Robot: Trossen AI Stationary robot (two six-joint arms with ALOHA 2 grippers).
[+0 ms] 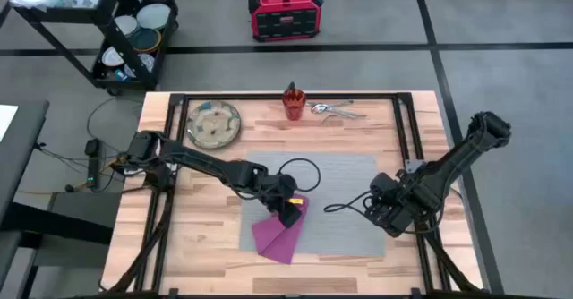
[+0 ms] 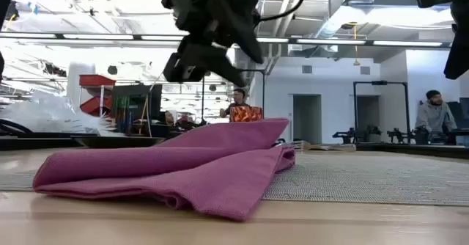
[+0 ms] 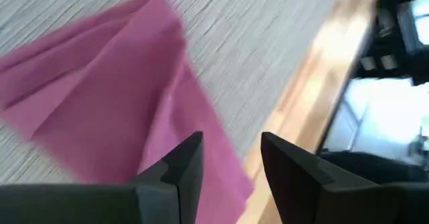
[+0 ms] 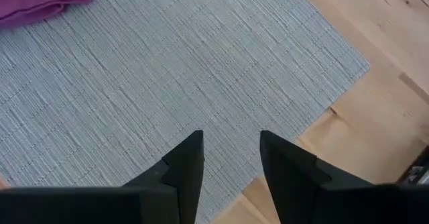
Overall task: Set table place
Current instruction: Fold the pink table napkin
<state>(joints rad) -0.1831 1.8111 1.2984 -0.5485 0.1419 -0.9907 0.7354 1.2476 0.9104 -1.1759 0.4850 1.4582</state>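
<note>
Napkin step in hand: magenta napkin [image 1: 281, 230] lies loosely folded on the near-left corner of the grey woven mat [image 1: 345, 187], partly hanging off its near edge onto the tabletop [image 1: 206, 245]. Left claw [image 1: 290, 211] hovers just above the napkin, fingers spread, pinching nothing. Right claw [image 1: 391, 217] hangs over the mat's near-right corner, also spread and empty. Plate [image 1: 214, 124], orange-red cup [image 1: 294, 102] and the steel cutlery [image 1: 337, 111] sit along the far edge of the tabletop, off the mat. My read: early in the task, only mat and napkin are placed. Next move probably needs the napkin squared up, or the left arm reaching for the plate to carry it to mid-mat.
</note>
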